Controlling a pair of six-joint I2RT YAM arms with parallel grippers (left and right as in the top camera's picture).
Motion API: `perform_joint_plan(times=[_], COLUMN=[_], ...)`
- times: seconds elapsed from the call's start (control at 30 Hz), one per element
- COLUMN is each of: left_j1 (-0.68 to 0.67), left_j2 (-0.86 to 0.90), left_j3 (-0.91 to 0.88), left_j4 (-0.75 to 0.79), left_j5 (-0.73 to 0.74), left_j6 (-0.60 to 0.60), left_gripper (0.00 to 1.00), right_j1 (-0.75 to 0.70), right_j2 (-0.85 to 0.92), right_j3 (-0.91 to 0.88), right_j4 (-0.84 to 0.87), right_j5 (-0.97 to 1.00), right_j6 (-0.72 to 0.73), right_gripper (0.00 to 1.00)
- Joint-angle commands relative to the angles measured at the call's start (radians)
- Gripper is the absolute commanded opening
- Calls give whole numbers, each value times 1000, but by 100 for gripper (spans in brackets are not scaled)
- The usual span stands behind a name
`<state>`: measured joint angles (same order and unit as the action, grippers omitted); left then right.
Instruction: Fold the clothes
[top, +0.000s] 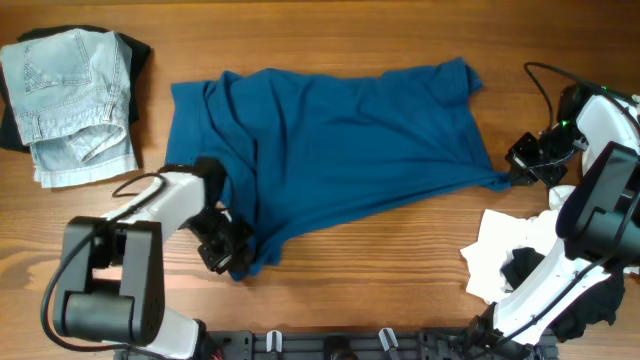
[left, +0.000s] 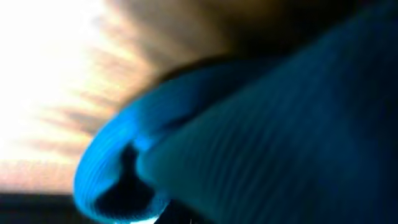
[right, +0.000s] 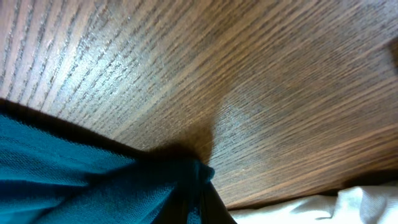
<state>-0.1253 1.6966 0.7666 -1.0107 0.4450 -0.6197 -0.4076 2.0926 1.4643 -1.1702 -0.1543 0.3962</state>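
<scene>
The blue shirt (top: 340, 140) lies spread out; the left gripper (top: 228, 255) pinches its near left corner; the right gripper (top: 520, 172) grips its right corner.

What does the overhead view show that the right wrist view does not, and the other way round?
Only the overhead view shows the whole blue shirt spread out, the folded denim at the table's left end lying on a black piece, and the left arm and right arm at the shirt's lower corners. Only the right wrist view shows, from close up, the shirt's corner gathered into a tight bunch low in the frame. Both show the blue shirt, the wooden table and a white cloth beside that corner.
</scene>
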Motion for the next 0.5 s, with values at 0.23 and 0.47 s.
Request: perform_joint_plan(times=[0.23,0.47], left_j1=[-76,-76], left_j2=[-10,-56], left_j3=[-4,1], left_j4=[53,83], left_j5=[-46,-41], left_j6=[-72,-77], left_gripper=[65,69], right_j1=[-5,4], right_j2=[-9,-10], right_j3=[0,14], right_j4=[7,5], right_j5=[-31,-98], right_j6=[-45,-79], right_gripper=[95,100])
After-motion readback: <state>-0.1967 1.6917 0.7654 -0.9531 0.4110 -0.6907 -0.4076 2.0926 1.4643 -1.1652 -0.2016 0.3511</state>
